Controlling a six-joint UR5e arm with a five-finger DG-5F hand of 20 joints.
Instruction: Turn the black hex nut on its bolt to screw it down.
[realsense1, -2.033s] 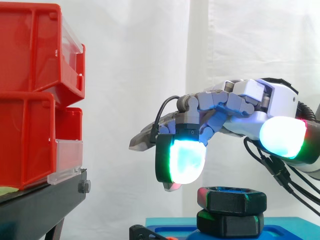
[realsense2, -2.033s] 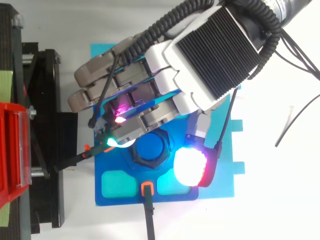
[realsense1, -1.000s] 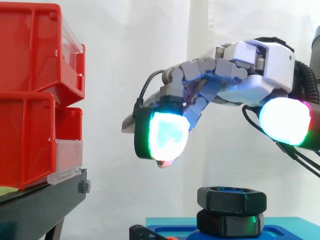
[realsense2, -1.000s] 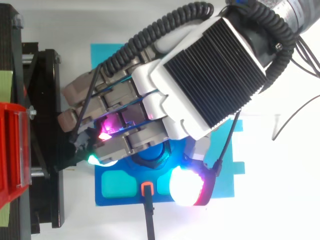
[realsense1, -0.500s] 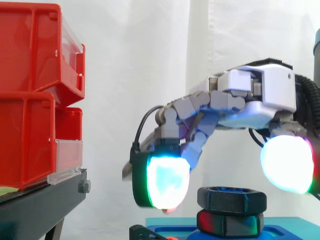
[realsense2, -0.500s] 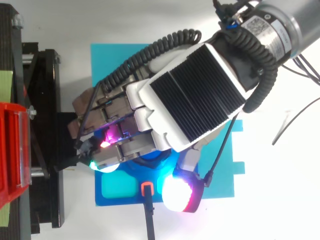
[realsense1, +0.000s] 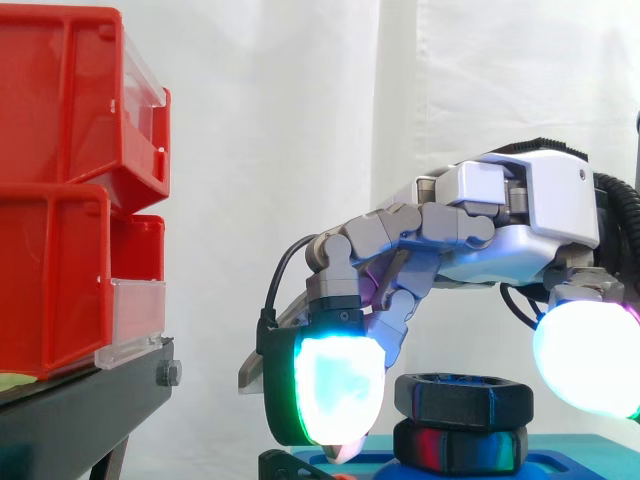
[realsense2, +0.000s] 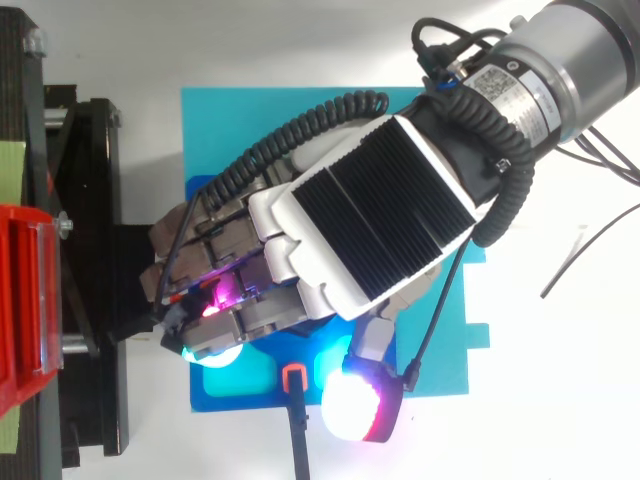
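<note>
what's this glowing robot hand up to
A robot hand hangs over a black hex nut that sits atop a second black hex piece on a blue base. In the side view one glowing fingertip flanks the nut on the left, the thumb pad on the right, neither visibly touching it. Nothing is gripped yet.

a: from above, what does the hand (realsense2: 360, 235) cover?
b: the black hex nut (realsense1: 463, 400) and its bolt.
a: and from the side?
b: the bottom edge cuts the blue fixture (realsense1: 570, 466), the left edge the red bins (realsense1: 50, 200). whether the hand grips the nut, can't tell.
</note>
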